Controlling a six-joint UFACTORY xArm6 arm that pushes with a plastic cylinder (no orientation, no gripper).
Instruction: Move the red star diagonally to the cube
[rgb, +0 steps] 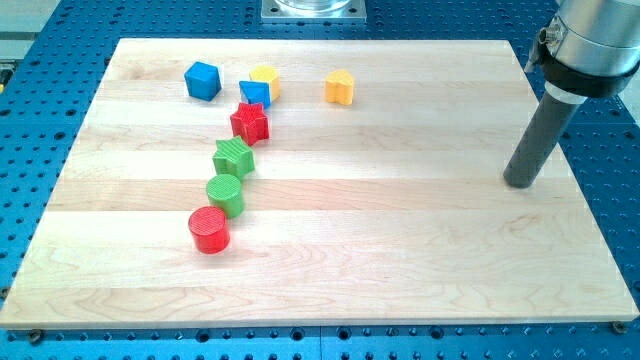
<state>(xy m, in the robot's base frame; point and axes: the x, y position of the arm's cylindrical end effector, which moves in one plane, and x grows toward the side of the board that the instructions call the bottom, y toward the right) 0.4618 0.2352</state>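
Blue triangular block (256, 93) partly hides yellow block (266, 76) behind.

Pale smooth wooden board (400, 230), matt dark rod (535, 145), ridged, probably plastic red star (249, 122), perforated blue metal table (40, 120).

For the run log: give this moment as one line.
my tip: view's right, far from blocks | red star: touching blue triangle, not pushed | blue cube: upper left of star

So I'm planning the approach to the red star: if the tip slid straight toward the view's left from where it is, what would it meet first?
My tip sits far to the view's right, apart from every block. A level line left probably reaches the green cylinder first. The red star lies nearer the view's top, so that line would likely miss it. Depth is hard to judge.
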